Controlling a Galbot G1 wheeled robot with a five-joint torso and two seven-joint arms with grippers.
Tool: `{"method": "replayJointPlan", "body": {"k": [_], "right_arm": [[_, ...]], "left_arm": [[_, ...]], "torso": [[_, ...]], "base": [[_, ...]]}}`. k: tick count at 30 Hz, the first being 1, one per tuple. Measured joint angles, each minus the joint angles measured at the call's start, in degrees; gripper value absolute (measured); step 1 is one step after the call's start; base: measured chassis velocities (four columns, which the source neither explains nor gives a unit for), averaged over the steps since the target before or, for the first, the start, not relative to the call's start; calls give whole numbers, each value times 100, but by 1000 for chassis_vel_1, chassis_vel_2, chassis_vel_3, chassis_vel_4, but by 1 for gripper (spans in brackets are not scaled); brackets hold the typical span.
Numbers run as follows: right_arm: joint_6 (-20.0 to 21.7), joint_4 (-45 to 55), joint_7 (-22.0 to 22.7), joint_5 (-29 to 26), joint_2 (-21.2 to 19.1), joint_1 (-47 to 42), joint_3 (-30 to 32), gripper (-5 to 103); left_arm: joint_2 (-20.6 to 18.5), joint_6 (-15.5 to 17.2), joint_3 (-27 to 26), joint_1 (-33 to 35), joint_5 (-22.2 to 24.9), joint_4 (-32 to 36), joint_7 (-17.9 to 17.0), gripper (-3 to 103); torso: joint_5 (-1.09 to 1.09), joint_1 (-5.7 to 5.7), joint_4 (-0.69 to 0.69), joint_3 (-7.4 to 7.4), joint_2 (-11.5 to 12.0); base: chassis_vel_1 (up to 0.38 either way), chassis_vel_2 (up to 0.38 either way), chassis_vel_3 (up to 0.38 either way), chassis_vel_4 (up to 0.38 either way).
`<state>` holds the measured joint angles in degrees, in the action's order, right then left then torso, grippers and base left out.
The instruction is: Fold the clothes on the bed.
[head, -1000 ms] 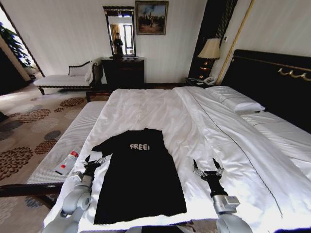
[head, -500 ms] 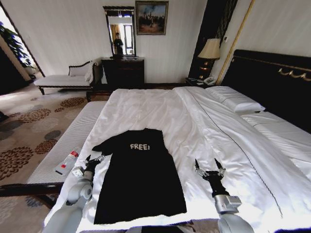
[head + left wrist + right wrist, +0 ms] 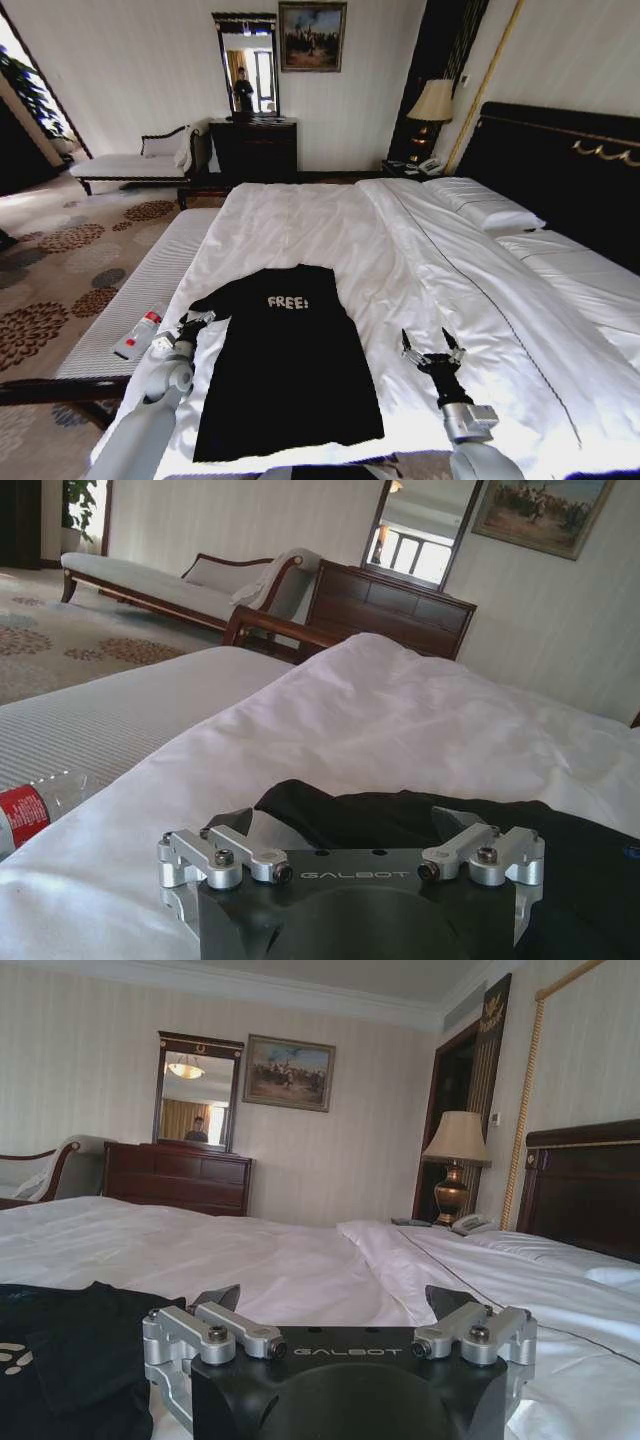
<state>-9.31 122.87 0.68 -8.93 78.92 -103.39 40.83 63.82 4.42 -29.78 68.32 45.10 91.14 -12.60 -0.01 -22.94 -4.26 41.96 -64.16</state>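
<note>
The bed [image 3: 420,250], with its white duvet [image 3: 300,225] and dark headboard [image 3: 560,160], takes up most of the head view, and a padded bench [image 3: 140,290] runs along its left side with a plastic bottle [image 3: 137,335] lying on it. The black T-shirt [image 3: 285,370] lies flat on the duvet near the foot, its white "FREE!" lettering [image 3: 288,302] facing up, collar toward the far end, hem toward the robot, and no fold made yet. The left gripper [image 3: 188,325] sits at the tip of the shirt's left sleeve [image 3: 215,300], jaws spread, and the left wrist view shows the dark cloth just ahead between the open jaws. The right gripper [image 3: 432,350] hovers over bare duvet, well apart from the shirt's right edge, jaws likewise spread and holding nothing. The step in hand looks like the approach to a first grasp: the left arm appears set to pinch the sleeve, which calls for lowering onto the fabric and closing without gathering duvet beneath, then carrying the sleeve across the chest. Against a second ago, the left gripper has crept forward to the sleeve; the right has barely shifted, and the shirt lies unchanged.
</note>
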Motion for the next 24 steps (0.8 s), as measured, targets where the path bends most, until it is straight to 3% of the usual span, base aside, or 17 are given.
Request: {"method": "replayJointPlan", "body": {"k": [4, 12, 16, 18, 24], "right_arm": [[17, 0, -1, -38, -10, 9, 11, 100], [45, 19, 5, -93, -12, 20, 55, 100], [52, 19, 13, -111, -14, 20, 79, 100], [53, 19, 14, -111, -13, 20, 79, 100], [56, 19, 16, -111, 4, 23, 66, 100]], "left_arm": [[24, 21, 52, -124, -6, -136, -1, 103], [69, 106, 97, -286, 0, -305, -64, 93], [64, 103, 88, -326, -32, -364, -66, 71], [62, 100, 83, -326, -34, -364, -66, 71], [46, 80, 56, -321, -33, -351, -66, 44]], "torso": [[0, 0, 0, 0, 0], [0, 0, 0, 0, 0], [0, 0, 0, 0, 0], [0, 0, 0, 0, 0], [0, 0, 0, 0, 0]], "base": [[0, 0, 0, 0], [0, 0, 0, 0], [0, 0, 0, 0], [0, 0, 0, 0], [0, 0, 0, 0]]}}
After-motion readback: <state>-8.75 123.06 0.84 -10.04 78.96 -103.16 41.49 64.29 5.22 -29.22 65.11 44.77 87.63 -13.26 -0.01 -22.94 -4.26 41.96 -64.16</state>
